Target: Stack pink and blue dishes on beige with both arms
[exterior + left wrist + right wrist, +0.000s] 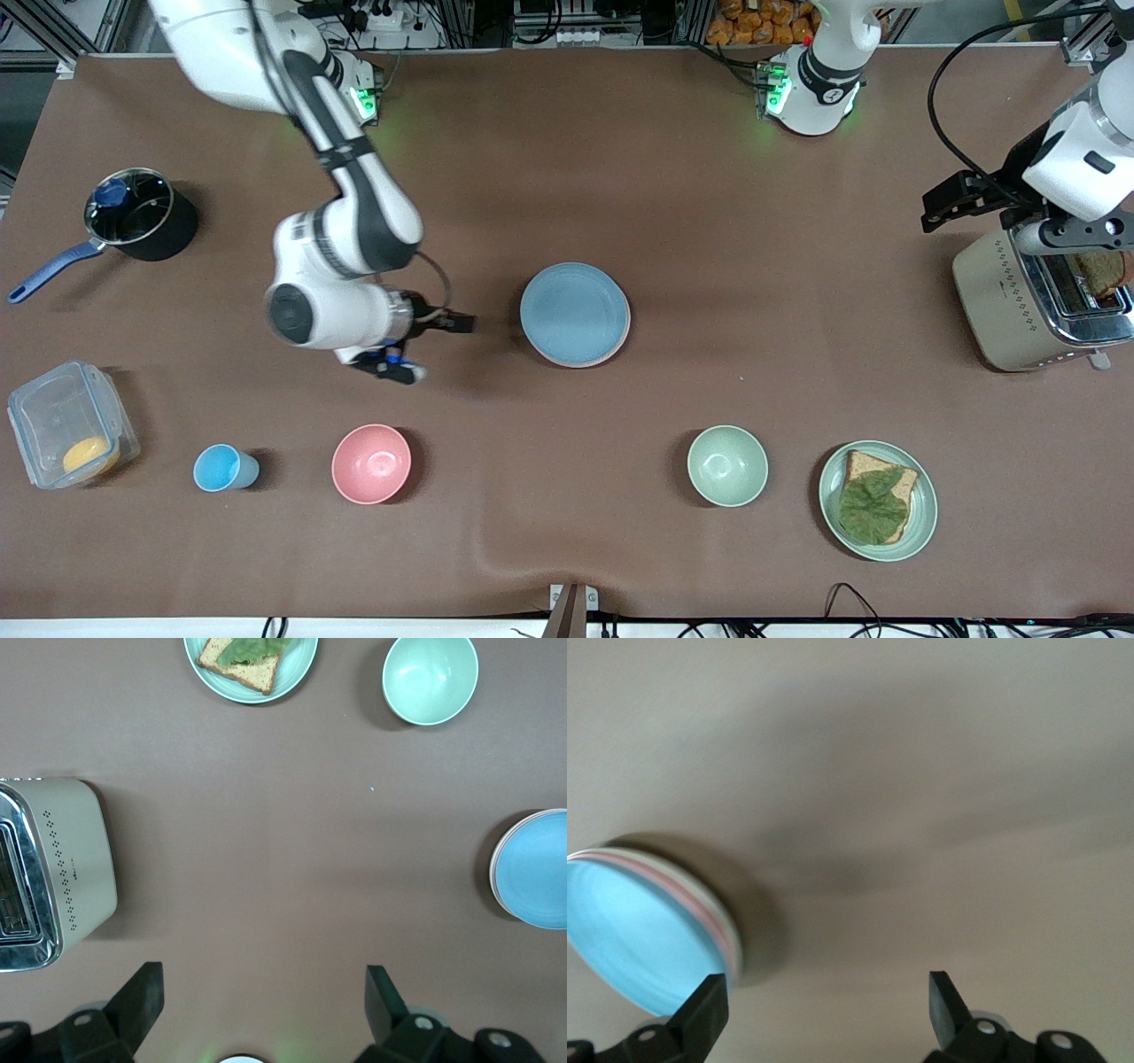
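Blue plate [574, 312] stacked atop pink plate [624, 338] and beige plate [718, 914] mid-tabletop [709, 195], right pincer [423, 346] spread wide and empty just beside the stack, left pincer [264, 1005] wide open, empty, above the table beside the toaster [1019, 301].

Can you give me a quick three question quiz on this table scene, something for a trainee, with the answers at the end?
1. True or false: the blue plate lies on top of the stack of plates.
2. Which holds the bread slice with the leaf? A) green bowl B) green plate C) pink bowl
3. Fill in: the left gripper hangs open over the table beside the ______.

Key:
1. True; pink and beige rims show beneath it in the right wrist view.
2. B
3. Toaster; the right gripper, also open, is beside the stack.
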`<act>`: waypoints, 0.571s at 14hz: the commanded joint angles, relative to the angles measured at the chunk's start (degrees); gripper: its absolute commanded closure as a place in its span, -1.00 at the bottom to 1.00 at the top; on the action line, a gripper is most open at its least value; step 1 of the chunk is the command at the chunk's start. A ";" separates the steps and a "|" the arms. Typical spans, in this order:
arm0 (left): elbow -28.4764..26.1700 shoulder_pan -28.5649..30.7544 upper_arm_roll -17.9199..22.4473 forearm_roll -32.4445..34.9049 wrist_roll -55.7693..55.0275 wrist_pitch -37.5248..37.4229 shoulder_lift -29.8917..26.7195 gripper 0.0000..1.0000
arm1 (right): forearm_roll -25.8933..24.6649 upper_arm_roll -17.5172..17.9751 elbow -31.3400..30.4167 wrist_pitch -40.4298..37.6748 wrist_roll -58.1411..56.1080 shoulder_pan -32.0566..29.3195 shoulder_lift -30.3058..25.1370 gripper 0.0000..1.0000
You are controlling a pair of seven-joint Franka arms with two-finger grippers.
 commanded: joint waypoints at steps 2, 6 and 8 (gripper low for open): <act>1.39 -0.63 0.49 0.70 1.13 -0.78 0.56 -1.00 | -9.38 1.16 -1.36 -5.12 -5.01 -6.60 -5.90 -1.00; 0.69 -0.80 0.14 0.52 0.95 -1.56 -0.06 -1.00 | -17.39 1.17 -1.27 -12.76 -18.87 -15.30 -11.95 -1.00; 0.34 -0.72 -0.56 0.96 0.52 -2.45 -0.84 -1.00 | -20.03 1.17 -1.19 -13.57 -26.00 -18.64 -16.26 -1.00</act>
